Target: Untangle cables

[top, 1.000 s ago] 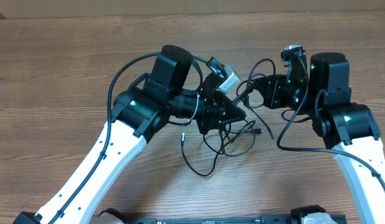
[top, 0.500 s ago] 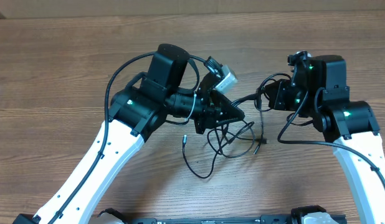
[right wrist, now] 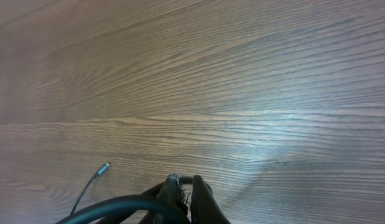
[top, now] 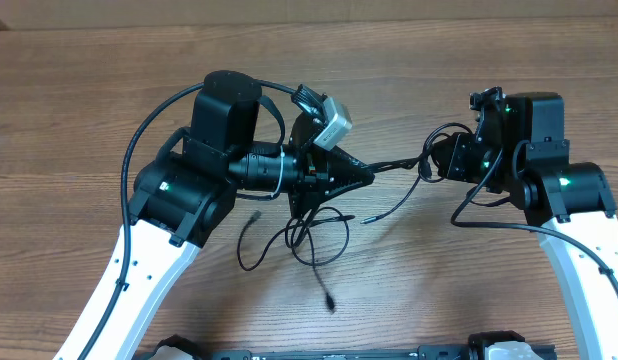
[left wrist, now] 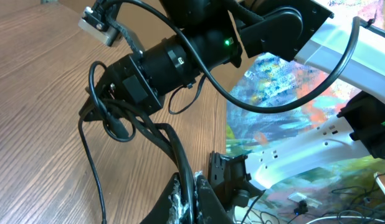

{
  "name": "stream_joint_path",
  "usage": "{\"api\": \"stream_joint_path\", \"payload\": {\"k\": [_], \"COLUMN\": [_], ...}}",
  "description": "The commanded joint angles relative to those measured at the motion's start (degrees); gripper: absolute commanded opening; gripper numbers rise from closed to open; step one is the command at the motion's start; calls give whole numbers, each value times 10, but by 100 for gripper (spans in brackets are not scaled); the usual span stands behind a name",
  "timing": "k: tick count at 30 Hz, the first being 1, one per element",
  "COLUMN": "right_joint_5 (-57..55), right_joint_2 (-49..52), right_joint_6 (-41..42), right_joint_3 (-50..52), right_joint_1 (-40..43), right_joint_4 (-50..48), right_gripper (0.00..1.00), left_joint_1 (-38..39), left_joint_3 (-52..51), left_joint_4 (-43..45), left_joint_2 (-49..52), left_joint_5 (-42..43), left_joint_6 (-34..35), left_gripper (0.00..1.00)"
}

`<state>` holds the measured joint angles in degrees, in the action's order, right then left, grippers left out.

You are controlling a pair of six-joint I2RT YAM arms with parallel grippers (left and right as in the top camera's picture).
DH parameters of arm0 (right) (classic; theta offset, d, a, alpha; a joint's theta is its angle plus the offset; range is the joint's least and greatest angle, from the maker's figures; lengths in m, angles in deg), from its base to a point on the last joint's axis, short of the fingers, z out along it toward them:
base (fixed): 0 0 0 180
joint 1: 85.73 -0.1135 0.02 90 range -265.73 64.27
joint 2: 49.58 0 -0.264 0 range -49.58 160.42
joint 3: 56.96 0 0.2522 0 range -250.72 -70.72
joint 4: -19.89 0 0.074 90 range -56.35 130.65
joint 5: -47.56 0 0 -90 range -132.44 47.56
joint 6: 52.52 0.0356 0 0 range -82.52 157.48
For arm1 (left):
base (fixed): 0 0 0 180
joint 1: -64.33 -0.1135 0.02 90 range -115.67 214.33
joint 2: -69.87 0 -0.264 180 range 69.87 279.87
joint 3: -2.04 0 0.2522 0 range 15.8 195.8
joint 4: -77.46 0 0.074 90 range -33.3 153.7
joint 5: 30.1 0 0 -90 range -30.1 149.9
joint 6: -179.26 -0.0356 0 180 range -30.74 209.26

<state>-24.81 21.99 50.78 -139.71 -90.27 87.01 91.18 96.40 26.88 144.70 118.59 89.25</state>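
Spanning the gap between the two arms, one strand of the cables [top: 394,165] is held taut above the wooden table [top: 89,90]. The left gripper [top: 367,178] is clamped on that strand, and its fingertips [left wrist: 180,200] are cut off at the wrist view's lower edge. The right gripper [top: 430,165] is pinched shut on the strand's other end, largely hidden in its own view. The other loops are hanging below the left gripper above the table, their crossings unreadable. A silver plug tip [right wrist: 104,166] is seen dangling loose.
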Motion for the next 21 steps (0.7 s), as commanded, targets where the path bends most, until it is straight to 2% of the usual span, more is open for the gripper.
{"api": "stream_joint_path", "payload": {"k": [1, 6, 11, 14, 19, 21], "right_joint_5": [8, 201, 370, 529, 697, 723], "right_joint_2": [6, 6, 4, -2, -10, -12], "right_joint_6": [2, -51, -118, -185, -229, -226], "right_joint_3": [4, 4, 4, 4, 4, 3], "right_joint_1": [18, 18, 18, 18, 18, 18], "right_joint_4": [-3, -23, -42, -63, -113, -144], "right_gripper": [4, 4, 4, 4, 4, 4], "left_joint_1": [-7, -7, -7, -7, -7, -7], "left_joint_3": [9, 9, 9, 9, 9, 9], "left_joint_4": [6, -17, -40, -61, -76, -102], "left_joint_2": [-36, -36, -36, -36, -36, -33], "left_joint_5": [22, -71, -208, -280, -291, -334], "left_joint_6": [-13, -4, 79, 120, 122, 121], "left_gripper": [4, 4, 4, 4, 4, 4]}}
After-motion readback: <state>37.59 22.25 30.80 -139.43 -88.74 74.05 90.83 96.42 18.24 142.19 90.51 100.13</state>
